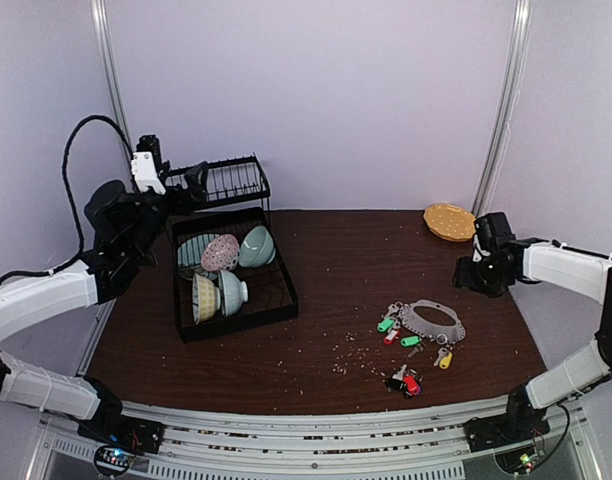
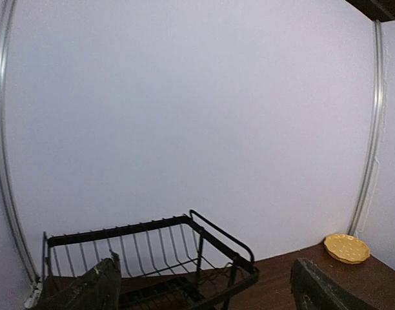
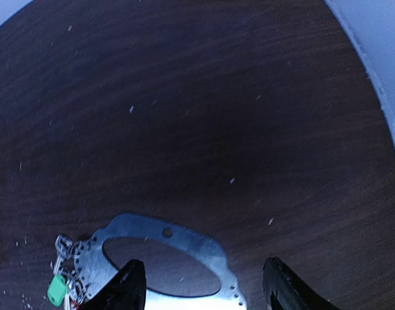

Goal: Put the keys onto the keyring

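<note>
The keyring lies flat on the dark table at the right, a grey wavy-edged loop. Keys with green, red and yellow tags lie along its left and near edges. A red and black cluster lies apart, nearer the front. My right gripper hangs behind the ring, apart from it. In the right wrist view the ring and a green tag show below my right gripper, which is open and holds nothing. My left gripper is open, raised by the rack at far left.
A black dish rack holding several bowls stands at the left, its upper tier in front of my left gripper. A tan plate sits at the back right corner. Crumbs are scattered over the table.
</note>
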You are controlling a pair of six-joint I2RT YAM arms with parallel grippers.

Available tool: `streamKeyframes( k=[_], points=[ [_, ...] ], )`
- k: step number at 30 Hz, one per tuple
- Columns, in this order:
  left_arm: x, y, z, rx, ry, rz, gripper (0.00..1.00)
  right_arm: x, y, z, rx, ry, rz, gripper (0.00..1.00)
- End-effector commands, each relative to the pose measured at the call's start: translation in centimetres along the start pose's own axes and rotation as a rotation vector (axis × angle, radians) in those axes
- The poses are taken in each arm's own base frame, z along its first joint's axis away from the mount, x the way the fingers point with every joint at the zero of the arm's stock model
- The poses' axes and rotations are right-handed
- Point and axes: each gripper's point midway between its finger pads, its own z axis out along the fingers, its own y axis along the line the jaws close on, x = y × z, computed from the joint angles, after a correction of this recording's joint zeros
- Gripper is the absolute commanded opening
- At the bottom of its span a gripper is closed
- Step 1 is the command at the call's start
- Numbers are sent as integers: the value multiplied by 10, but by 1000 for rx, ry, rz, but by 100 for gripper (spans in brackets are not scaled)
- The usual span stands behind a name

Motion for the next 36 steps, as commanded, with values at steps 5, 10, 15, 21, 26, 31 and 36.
streamKeyframes(
  k=[5,10,15,21,26,31,36],
  points=[
    [51,-116,11,366,162,-19,94,87,51,-8,0,273,-151,61],
    [73,-131,10,407,211,-40,94,104,40,-4,121,289,-200,55],
    [78,-133,11,405,223,-14,94,104,34,-3,147,267,-182,50],
    [82,-136,12,411,232,-13,94,111,47,-7,93,261,-141,46],
    [84,-139,12,417,236,-10,94,107,58,-5,81,183,-60,46],
    [86,-140,11,418,240,0,94,109,57,-2,136,129,-25,43],
    [89,-139,11,413,245,11,94,114,70,-7,97,127,-57,40]
  ],
)
